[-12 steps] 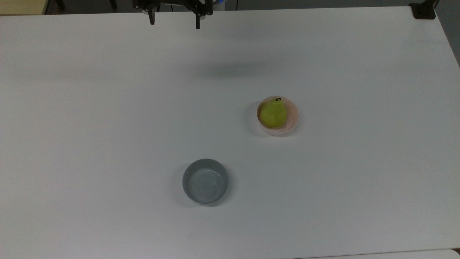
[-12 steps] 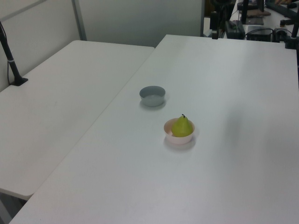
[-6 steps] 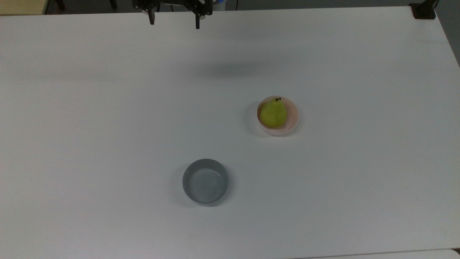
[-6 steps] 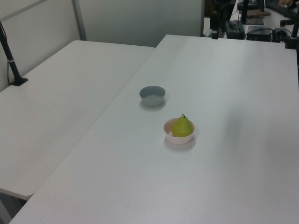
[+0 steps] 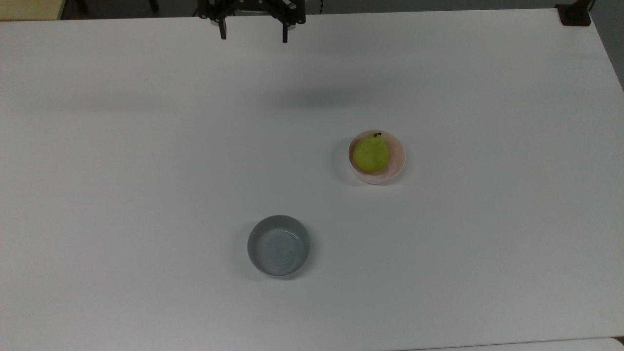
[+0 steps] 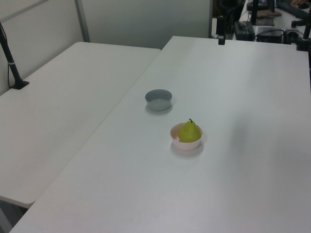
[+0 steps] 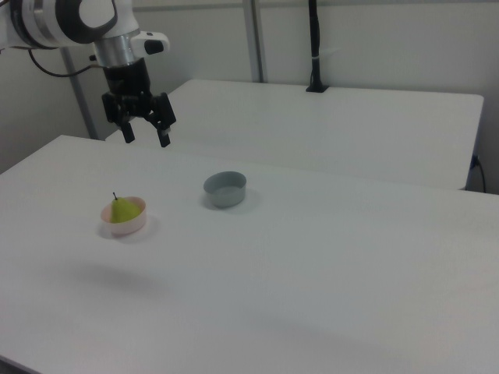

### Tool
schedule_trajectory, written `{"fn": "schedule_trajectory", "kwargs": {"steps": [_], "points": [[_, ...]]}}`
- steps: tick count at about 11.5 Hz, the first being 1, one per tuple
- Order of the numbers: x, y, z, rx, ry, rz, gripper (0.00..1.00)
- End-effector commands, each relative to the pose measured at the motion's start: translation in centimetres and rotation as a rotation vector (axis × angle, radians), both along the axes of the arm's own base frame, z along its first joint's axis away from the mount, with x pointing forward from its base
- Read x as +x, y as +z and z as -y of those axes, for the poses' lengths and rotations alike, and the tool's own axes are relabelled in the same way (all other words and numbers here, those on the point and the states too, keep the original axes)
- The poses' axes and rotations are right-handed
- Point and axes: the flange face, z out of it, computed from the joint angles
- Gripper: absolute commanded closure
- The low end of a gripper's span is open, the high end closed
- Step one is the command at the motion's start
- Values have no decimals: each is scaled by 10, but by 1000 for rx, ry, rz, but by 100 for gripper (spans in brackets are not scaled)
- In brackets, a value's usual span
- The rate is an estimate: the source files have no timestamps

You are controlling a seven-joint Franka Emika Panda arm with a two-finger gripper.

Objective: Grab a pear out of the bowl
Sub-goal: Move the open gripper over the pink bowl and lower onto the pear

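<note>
The pear (image 5: 371,154) sits in the pink bowl (image 5: 395,163), stem up, on the white table (image 5: 146,170). In the top view it fills the bowl's left half and hides much of the inside; in the right view (image 7: 123,210) only its upper part rises above the rim (image 7: 125,227), and in the left view (image 6: 189,132) the bowl's near wall (image 6: 186,143) covers its base. The stem is a tiny dark speck, hard to make out.

The gripper (image 5: 253,35) hangs in the air at the top view's upper edge, well apart from the pear, with its two fingers spread wide and nothing between them. The top view cuts off its body, leaving the two dark fingertips and part of the mount. The right view shows it (image 7: 146,136) whole, above and behind the bowl, with the arm (image 7: 70,19) running off the right view's left edge.

A grey bowl (image 5: 279,246) stands apart from the pink one, toward the top view's lower left.
</note>
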Motion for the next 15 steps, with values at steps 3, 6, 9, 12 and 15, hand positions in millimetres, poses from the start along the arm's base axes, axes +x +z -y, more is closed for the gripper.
{"fn": "schedule_trajectory", "kwargs": {"steps": [3, 6, 9, 12, 15], "points": [[-1, -10, -48, 26, 57, 5, 0], [0, -18, -112, 84, 126, 39, 0], [0, -38, -174, 94, 89, 69, 0], [4, -58, -203, 81, 125, 66, 0], [17, -101, -212, 40, 155, 52, 0]]}}
